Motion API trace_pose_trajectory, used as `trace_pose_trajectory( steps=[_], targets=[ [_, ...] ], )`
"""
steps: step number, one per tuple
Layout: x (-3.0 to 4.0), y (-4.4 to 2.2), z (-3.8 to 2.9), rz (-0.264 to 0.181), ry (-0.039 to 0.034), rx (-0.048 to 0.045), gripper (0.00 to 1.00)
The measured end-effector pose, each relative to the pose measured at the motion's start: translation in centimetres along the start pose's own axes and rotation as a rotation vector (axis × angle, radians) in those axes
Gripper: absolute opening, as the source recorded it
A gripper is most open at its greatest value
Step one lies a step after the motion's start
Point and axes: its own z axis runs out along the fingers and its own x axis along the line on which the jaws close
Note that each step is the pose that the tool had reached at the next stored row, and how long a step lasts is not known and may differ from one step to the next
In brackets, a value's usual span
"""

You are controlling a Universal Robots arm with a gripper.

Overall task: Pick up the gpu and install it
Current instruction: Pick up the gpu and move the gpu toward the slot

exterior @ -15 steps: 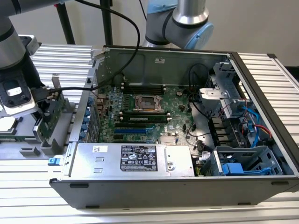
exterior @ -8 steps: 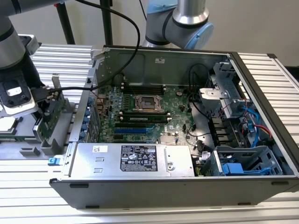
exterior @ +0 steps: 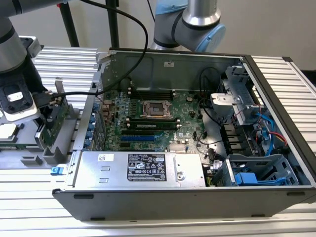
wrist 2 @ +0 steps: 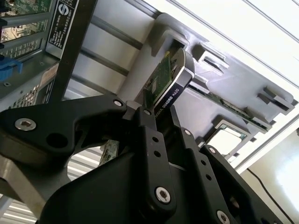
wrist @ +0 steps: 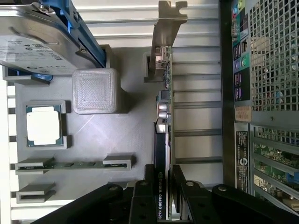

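the black gripper (wrist: 163,176) is clenched on the gpu (wrist: 164,116): slim green board, black shroud, silver end bracket. it stands on edge in a grey holder (wrist: 117,140).

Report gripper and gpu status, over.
Gripper shut on gpu. Gpu upright in grey holder. Computer case close alongside.
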Motion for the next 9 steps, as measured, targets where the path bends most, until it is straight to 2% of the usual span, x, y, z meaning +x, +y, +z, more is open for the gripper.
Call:
trace_pose_trajectory(
  steps=[6, 9],
  targets=[
    [-0.03, -0.49, -0.04, 0.0, 0.0005, -0.0021, 0.0],
    [-0.03, -0.59, -0.13, 0.0, 0.001, -0.0087, 0.0]
  ],
)
